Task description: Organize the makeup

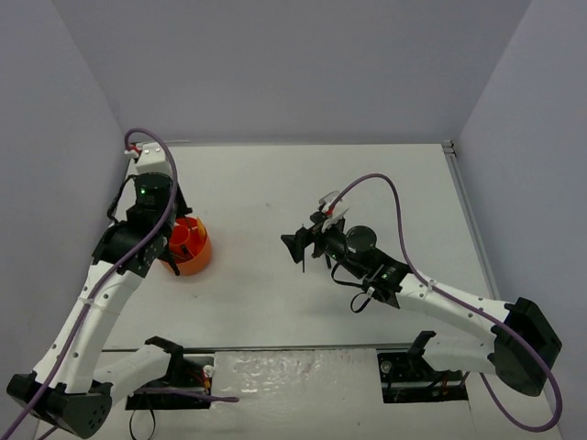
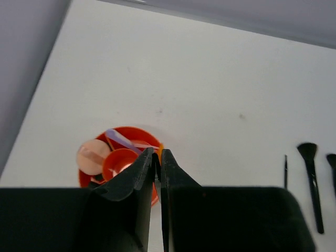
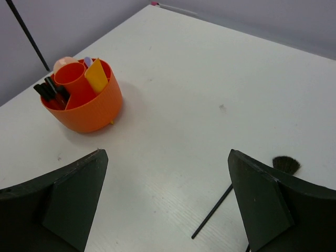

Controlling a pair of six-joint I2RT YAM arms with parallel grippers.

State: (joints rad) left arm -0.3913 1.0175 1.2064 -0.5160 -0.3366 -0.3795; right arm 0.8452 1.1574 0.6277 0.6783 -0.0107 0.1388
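The orange tub (image 3: 86, 105) stands at the left of the table and holds black pencils (image 3: 50, 92), an orange tube (image 3: 97, 76) and a pale pink puff (image 2: 90, 156). My left gripper (image 2: 157, 153) hovers over the tub (image 1: 193, 249), shut on a thin black stick (image 3: 29, 37) that hangs down toward it. Near the table's middle my right gripper (image 3: 168, 202) is open and holds nothing. A thin black stick (image 3: 212, 212) and a black brush (image 3: 286, 164) lie on the table just under its right finger.
Seen from the left wrist, two black brushes (image 2: 311, 176) and a thin stick (image 2: 285, 171) lie right of the tub. Grey walls close the table on the left, back and right. The right arm (image 1: 431, 298) stretches across the right half.
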